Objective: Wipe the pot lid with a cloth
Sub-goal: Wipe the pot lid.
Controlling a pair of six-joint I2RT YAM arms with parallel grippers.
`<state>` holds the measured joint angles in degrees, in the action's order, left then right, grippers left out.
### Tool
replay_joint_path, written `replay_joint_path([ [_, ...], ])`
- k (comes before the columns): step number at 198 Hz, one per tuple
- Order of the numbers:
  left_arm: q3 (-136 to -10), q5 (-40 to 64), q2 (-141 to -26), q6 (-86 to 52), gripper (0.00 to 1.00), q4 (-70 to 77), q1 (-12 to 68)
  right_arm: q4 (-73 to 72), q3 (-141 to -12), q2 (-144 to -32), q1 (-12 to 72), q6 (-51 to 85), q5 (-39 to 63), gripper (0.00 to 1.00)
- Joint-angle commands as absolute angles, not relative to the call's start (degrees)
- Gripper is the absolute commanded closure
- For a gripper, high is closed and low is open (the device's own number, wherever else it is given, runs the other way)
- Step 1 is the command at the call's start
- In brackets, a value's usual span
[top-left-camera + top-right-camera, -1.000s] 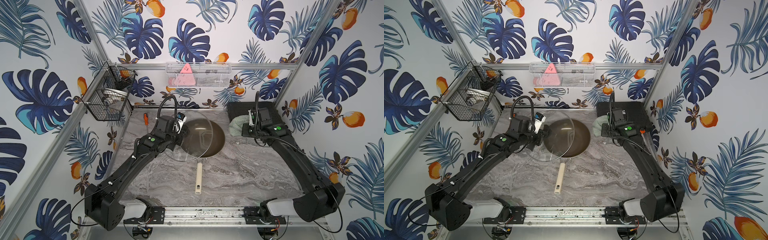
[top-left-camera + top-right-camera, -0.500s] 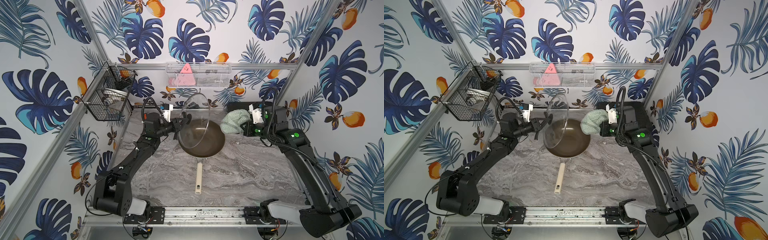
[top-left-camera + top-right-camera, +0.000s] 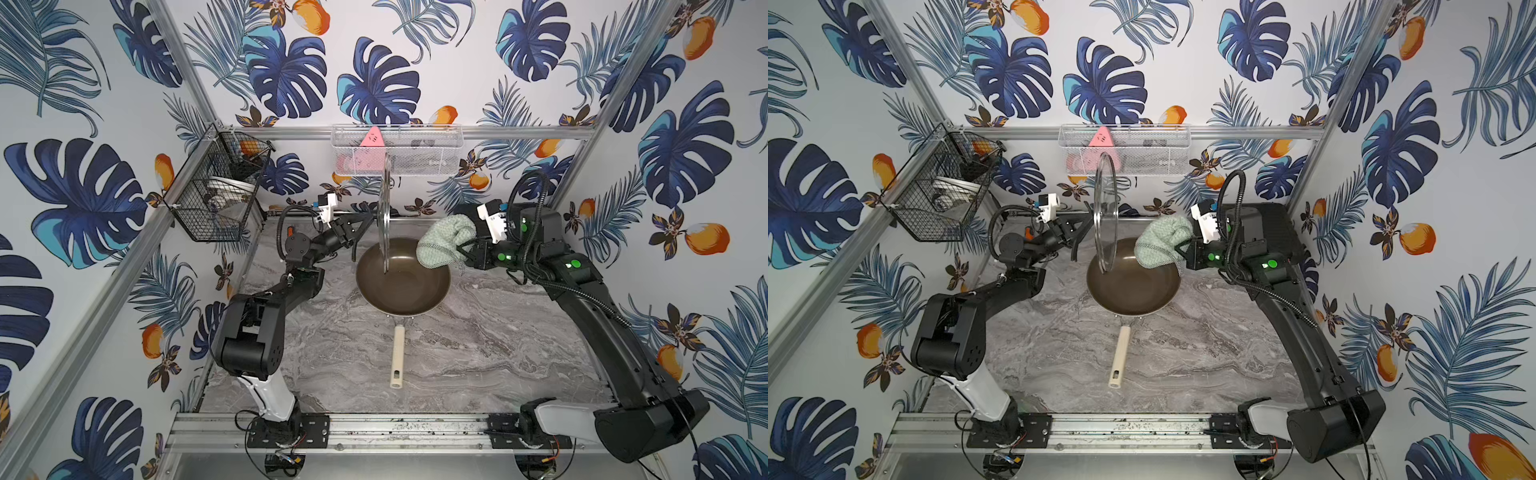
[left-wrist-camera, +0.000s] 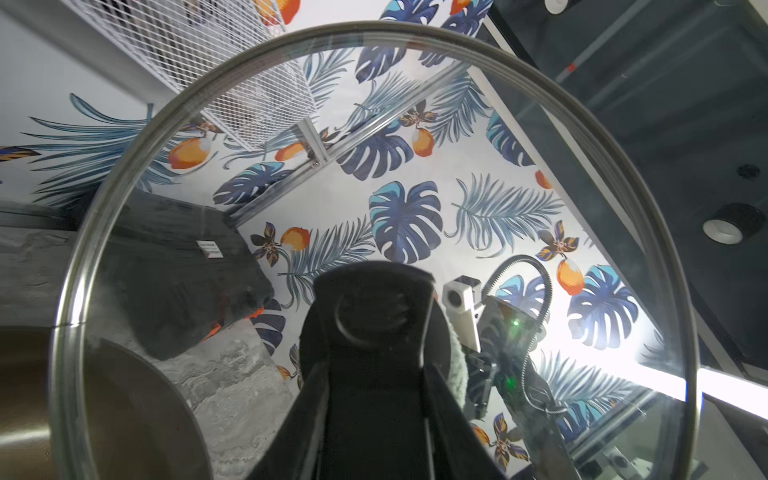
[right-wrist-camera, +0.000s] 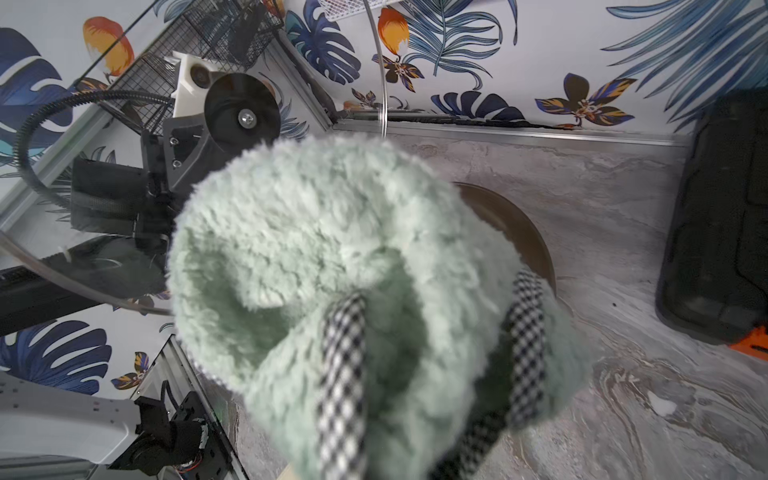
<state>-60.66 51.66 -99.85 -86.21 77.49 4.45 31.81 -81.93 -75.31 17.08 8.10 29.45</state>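
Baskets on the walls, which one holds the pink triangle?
The white mesh basket on the back wall; the black wire basket holds nothing pink.

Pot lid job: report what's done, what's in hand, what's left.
Done: the pot lid is off the pan, held on edge above it by the left gripper, shut on its handle. The right gripper is shut on the cloth. In hand: cloth faces the glass, with a gap between them. Left: apparently the wiping itself.
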Motion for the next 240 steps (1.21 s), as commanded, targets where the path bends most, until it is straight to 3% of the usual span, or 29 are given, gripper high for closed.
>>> replay_joint_path([
  [1,-62.07,53.49,-99.68,-91.40,1.00,87.64,4.31,24.65,-83.26,-77.60,17.09,7.37,34.31,1.00],
  [55,-62.36,57.83,-97.11,-85.62,1.00,77.46,4.31,15.35,-90.77,-86.47,17.22,12.74,49.36,1.00],
  [103,-62.90,58.71,-94.75,-79.69,1.00,69.31,4.31,10.24,-94.97,-91.69,18.55,16.77,56.73,1.00],
  [186,-62.84,58.46,-97.15,-86.05,1.00,75.46,4.31,9.88,-99.48,-93.76,23.72,18.00,57.93,1.00],
  [240,-65.11,59.28,-98.68,-97.09,1.00,85.64,4.31,6.79,-103.44,-97.96,24.42,20.91,56.39,1.00],
])
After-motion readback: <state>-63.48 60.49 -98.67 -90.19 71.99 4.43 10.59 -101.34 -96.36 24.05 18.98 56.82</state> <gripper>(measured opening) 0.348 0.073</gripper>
